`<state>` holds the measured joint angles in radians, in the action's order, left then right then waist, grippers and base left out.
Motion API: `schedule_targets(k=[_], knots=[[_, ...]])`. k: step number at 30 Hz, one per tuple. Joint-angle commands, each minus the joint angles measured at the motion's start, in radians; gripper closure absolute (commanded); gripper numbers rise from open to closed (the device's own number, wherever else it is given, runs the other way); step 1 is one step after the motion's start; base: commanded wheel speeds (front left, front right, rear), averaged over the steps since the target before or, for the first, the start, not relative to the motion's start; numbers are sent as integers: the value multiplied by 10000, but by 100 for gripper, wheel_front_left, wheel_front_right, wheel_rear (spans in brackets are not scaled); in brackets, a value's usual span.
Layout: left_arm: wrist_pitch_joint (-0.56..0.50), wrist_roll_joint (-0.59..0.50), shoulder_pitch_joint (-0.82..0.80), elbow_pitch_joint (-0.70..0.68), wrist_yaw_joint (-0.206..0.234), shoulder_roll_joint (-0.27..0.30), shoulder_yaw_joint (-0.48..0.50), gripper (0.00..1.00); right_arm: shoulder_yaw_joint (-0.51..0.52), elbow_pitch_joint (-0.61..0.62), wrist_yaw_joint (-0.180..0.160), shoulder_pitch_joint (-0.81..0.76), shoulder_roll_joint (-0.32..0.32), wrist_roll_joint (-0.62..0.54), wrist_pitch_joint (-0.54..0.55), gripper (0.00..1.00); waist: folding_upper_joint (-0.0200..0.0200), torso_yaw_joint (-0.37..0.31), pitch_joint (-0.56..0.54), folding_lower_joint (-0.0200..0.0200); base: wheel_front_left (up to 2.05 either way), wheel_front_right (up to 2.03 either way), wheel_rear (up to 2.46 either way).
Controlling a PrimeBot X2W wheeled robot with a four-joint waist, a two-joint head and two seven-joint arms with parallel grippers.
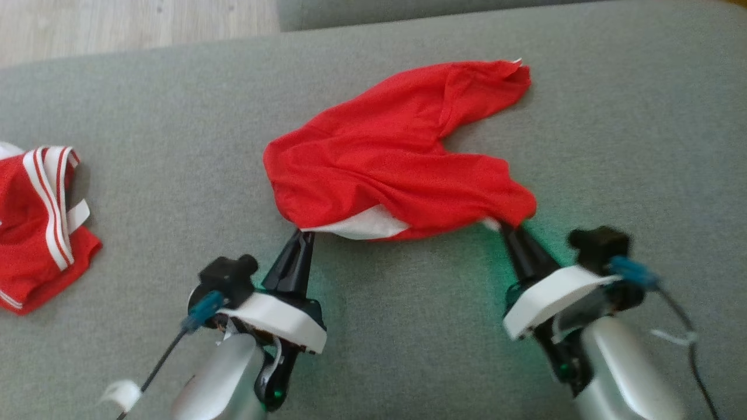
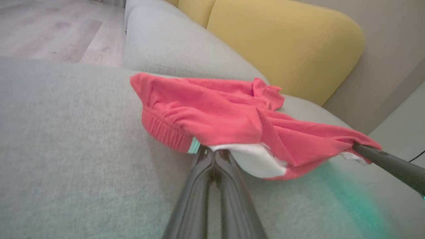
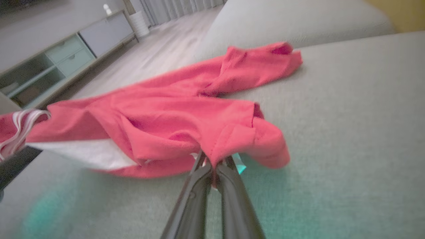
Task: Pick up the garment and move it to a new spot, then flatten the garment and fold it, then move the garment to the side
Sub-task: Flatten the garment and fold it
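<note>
1. Head view: red garment (image 1: 385,157) crumpled on grey sofa (image 1: 408,350); my left gripper (image 1: 303,233) and right gripper (image 1: 506,227) pinch its near edge, tips hidden.
2. Left wrist view: my fingers (image 2: 199,186) pressed onto white lining.
3. Right wrist view: blurred; fingers clamp a red fold.

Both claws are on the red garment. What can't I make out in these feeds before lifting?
1. Head view: the garment hides the tips of the left claw and right claw, so how many layers each pinches is unclear.
2. Head view: the striped red garment at far left is cut off by the frame edge.
3. Right wrist view: blur smears the hem at the grip.
</note>
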<state>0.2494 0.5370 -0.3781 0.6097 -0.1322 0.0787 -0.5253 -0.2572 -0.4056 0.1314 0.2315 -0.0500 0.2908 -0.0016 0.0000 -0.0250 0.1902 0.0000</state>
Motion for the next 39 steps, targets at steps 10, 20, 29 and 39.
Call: schedule_targets(k=[10,20,29,39], knots=[[-1564,2114,1175,-6324,165,1835,938,100,1320,6232,-7,-898,-829,823,1742,100,0,-195,-745,0,0,0,0],[-4102,3262,388,-9359,1085,3011,1838,100,1723,7785,-7,716,-947,2269,3441,100,0,-126,239,0,0,0,0],[-4367,3033,-3816,-6025,1090,2635,2291,100,630,3597,-7,6331,-1922,2876,1840,100,0,-31,2253,0,0,0,0],[-2003,1571,-7282,-3354,727,2024,2295,100,-658,812,-7,10411,-2222,2081,-2225,100,0,180,2692,0,0,0,0]])
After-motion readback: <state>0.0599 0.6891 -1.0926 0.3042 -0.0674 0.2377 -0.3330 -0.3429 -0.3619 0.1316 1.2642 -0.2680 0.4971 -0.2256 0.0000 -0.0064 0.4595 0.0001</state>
